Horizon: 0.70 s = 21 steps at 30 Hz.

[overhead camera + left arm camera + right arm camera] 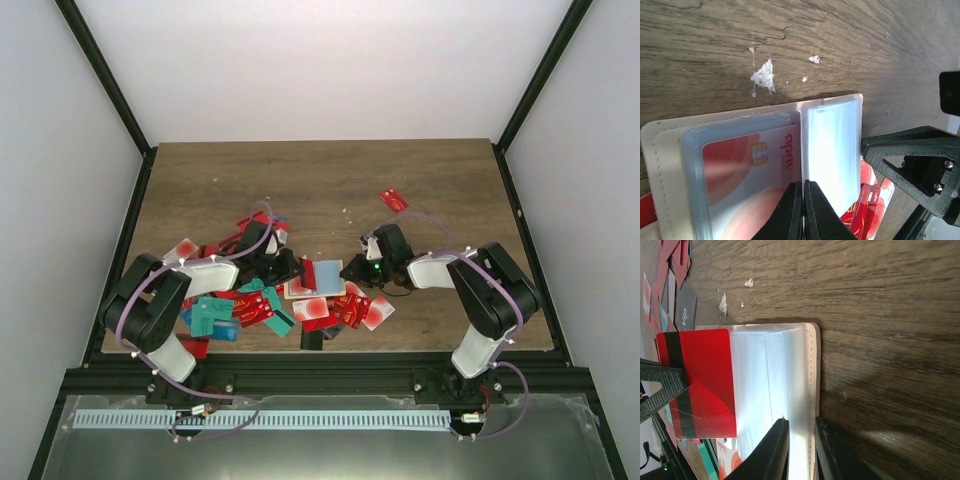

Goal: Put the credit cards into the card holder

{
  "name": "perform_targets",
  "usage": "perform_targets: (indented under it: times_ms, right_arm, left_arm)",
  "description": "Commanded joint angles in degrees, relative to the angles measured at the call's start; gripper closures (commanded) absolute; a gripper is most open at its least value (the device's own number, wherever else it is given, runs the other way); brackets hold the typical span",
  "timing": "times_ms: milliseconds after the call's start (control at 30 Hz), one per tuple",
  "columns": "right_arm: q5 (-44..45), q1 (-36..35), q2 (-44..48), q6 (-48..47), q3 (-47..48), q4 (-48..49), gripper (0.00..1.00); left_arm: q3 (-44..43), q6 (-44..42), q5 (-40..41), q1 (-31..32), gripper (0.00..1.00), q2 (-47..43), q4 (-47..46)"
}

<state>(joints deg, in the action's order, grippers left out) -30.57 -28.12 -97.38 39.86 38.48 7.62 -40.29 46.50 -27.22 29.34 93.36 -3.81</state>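
Both arms [160, 310] have black joint housings and white link covers, with lilac cables looped along them. The right arm [490, 300] shows a green light by its wrist. The left gripper's [803, 210] fingers are matte black; silver screws sit in a black printed bracket.

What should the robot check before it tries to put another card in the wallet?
1. Card holder lying open on the table: ok.
2. Left tool shut on a red card, holding it upright over the card holder: ok.
3. Right tool pinching the card holder's outer edge: ok.
4. Empty clear sleeve showing: ok.
5. Red card held on edge over the open card holder, actually inside a sleeve: cannot tell.
6. A free tool to pick the next card: not ok, both are busy.
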Motion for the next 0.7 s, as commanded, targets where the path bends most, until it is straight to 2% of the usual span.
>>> perform_targets:
  times_ms: [0, 133, 400, 667]
  right_arm:
    - [3.41, -0.71, -0.27, 1.36, -1.59, -4.35, 0.83]
    - [2.87, -0.71, -0.26, 2.22, -2.33, -3.47, 0.83]
    - [3.05, -0.72, 0.09, 2.68, -2.75, -3.44, 0.83]
    - [2.97, -0.71, -0.09, 2.92, -2.65, -3.43, 0.83]
  left_arm:
    - [1.34, 1.96, -0.04, -0.08, 0.96, 0.47, -2.73]
    - [2.33, 3.70, -1.99, -0.08, 0.96, 1.20, -6.16]
    - [2.44, 3.51, 0.54, -0.08, 0.96, -3.49, -3.35]
    - [2.15, 4.11, -0.37, -0.08, 0.96, -3.01, -4.17]
